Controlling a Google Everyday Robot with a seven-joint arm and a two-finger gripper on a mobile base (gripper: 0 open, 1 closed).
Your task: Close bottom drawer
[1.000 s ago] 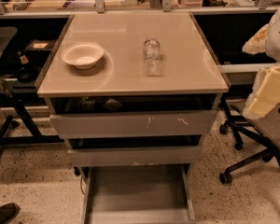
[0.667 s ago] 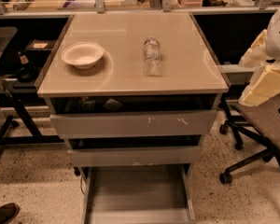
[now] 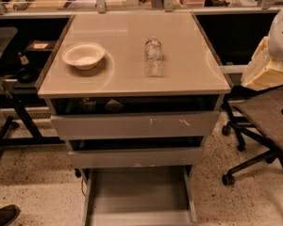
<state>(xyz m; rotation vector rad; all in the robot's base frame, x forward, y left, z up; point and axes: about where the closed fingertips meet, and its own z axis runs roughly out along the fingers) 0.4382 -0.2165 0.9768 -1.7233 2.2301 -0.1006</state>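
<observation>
The bottom drawer (image 3: pixel 139 194) of the grey cabinet is pulled far out toward me. Its flat tray is bare and its low front panel (image 3: pixel 139 218) lies at the lower edge of the view. Above it sit the mid-width drawer front (image 3: pixel 137 157) and the widest drawer front (image 3: pixel 134 125) with white scratch marks, each pulled out a little. My gripper (image 3: pixel 266 67) shows as a cream and white shape at the right edge, level with the cabinet top and well away from the bottom drawer.
A white bowl (image 3: pixel 83 55) and a clear plastic bottle (image 3: pixel 153 56) lying on its side rest on the beige cabinet top (image 3: pixel 132 36). An office chair (image 3: pixel 262 126) stands at the right. A dark desk frame (image 3: pixel 14 107) stands at the left. A shoe (image 3: pixel 2 215) is at the lower left.
The cream and white arm part at the right edge has nearly closed. The drawers, bowl and bottle have not moved.
</observation>
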